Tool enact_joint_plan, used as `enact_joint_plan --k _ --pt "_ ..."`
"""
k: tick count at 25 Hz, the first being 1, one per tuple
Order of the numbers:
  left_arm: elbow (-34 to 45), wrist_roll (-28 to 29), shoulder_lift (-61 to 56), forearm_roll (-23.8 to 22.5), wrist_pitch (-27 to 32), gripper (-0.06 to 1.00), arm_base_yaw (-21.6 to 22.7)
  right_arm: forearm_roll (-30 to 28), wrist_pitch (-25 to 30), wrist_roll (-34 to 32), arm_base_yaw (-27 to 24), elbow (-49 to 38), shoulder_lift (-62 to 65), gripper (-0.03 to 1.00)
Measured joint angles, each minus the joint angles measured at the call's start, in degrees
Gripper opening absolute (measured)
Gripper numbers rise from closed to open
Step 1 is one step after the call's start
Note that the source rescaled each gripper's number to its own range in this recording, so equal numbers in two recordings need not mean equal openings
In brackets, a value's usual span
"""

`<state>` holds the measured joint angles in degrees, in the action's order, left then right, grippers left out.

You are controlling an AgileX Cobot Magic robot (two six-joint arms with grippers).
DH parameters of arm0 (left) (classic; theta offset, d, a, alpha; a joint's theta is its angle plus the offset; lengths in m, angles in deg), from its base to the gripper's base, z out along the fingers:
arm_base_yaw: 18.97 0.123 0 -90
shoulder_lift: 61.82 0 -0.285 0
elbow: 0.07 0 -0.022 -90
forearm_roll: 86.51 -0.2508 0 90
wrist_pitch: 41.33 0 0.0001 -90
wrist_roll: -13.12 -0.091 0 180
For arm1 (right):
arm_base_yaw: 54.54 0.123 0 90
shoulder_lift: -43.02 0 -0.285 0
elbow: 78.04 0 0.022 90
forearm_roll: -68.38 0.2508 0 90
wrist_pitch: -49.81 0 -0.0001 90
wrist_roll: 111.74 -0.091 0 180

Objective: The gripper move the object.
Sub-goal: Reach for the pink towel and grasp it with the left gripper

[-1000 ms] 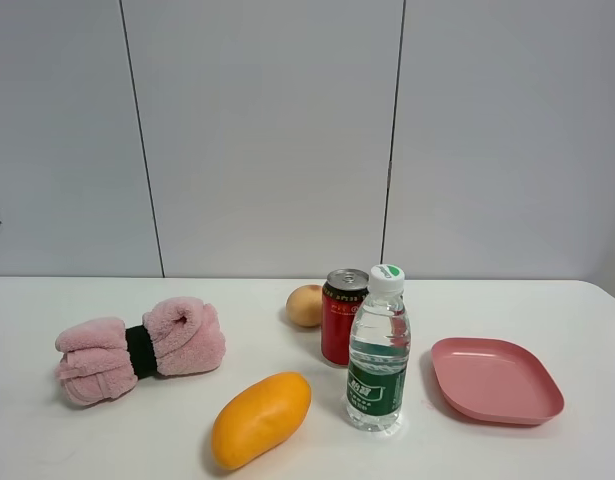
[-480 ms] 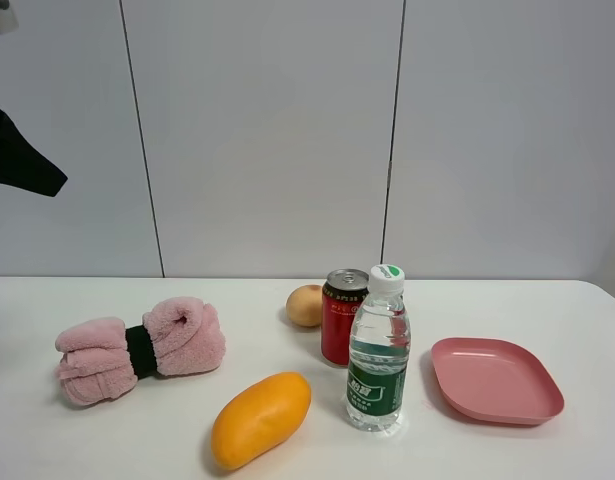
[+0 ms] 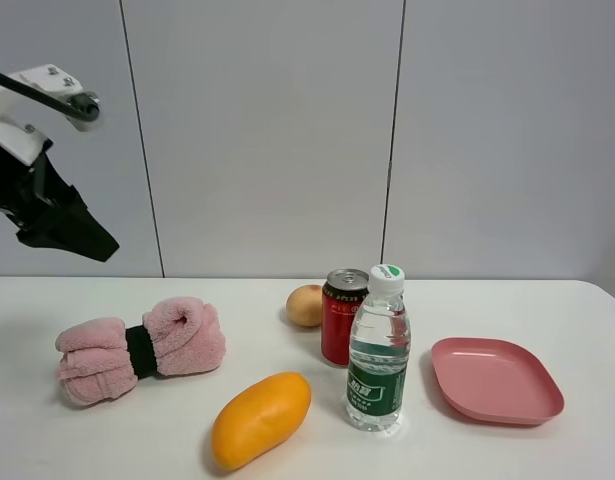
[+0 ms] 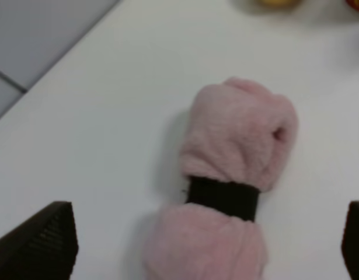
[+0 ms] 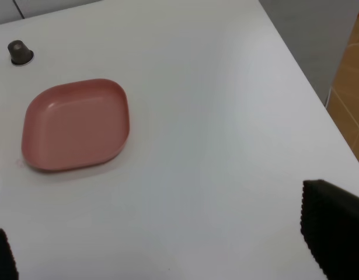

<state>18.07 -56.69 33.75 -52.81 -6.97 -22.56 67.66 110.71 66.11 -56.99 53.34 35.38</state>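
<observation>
The counter [image 3: 77, 445] was plain white and matte, running back to a wall [image 3: 267, 130] of pale grey panels split by thin dark vertical seams. In the right wrist view the counter ended at a straight edge, with grey floor and a strip of tan surface beyond it.

The towel [image 3: 140, 350] lay on its side toward the left of the counter, a fluffy pink roll with a dark band round its middle. The left gripper [image 3: 92, 240] hung high above it, in front of the wall and well apart from it. In the left wrist view its jaws stood wide apart, with the towel between them far below.

The right gripper [image 5: 167, 245] also had its jaws spread wide, over bare counter near the pink plate [image 3: 495, 382]. A small dark round thing [image 5: 18, 52] sat beyond the plate; what it was could not be told.

Mid-counter stood a water bottle [image 3: 378, 350], with a red can [image 3: 342, 318] just behind it and a round yellowish fruit [image 3: 305, 305] beside the can. A mango [image 3: 260, 418] lay in front, between the towel and the bottle.
</observation>
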Motion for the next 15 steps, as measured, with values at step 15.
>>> enact_joint_plan --k 15 --pt "-22.9 19.3 23.7 -21.9 16.7 0.86 -4.4 0.0 0.0 0.0 0.0 0.0 0.0 1.00"
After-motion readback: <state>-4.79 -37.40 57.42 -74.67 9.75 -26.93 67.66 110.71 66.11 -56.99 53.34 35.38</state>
